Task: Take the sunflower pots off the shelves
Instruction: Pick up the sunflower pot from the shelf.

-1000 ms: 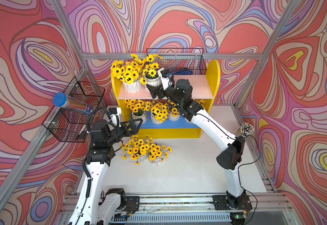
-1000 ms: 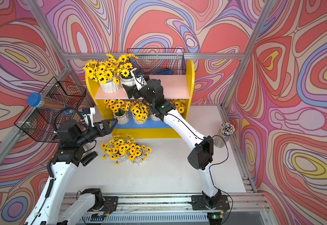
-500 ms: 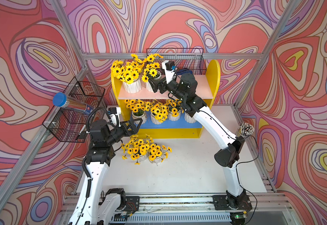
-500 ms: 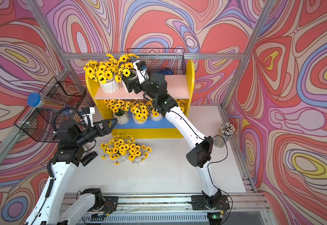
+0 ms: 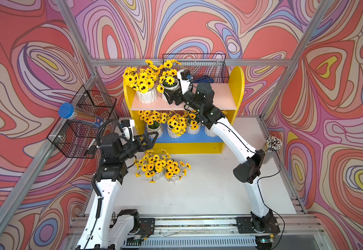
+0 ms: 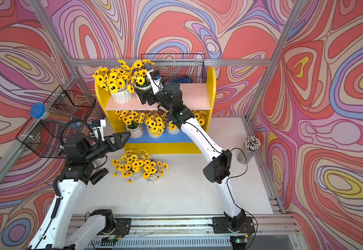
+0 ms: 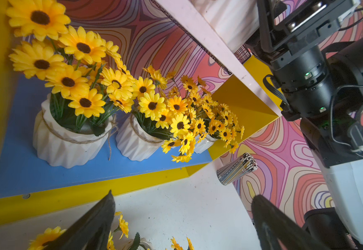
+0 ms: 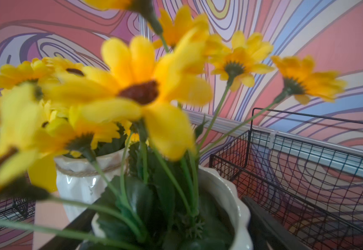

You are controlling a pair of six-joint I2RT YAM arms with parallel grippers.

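Target pot: we find the white ribbed ceramic pot of yellow sunflowers on the pale pink upper board of the yellow-sided shelf unit, at 12 o'clock of the white table.
Right claw: the right gripper stands wide, one finger on each side of this pot near its rim. We cannot tell whether it presses yet.
Risk, neighbour: a second white sunflower pot stands just beside at 9 o'clock, blooms mingled. In our judgement a lift could drag or tip it off the board.
Risk, basket: the black wire basket sits close at 1 o'clock, where long stems could snag.
Risk, grip: glossy ceramic held high could slip or tilt.
Risk, lower row: the forearm crosses the row of sunflower pots on the blue lower board. A careless retreat could brush them.
Right arm: it reaches from 5 o'clock, elbow high at 3 o'clock, wrist level at the pink board.
Left arm: it is bent at 9 o'clock. The left gripper gapes empty, aimed at the blue board's 9 o'clock end.
Cleared: two sunflower pots rest on the table near centre.
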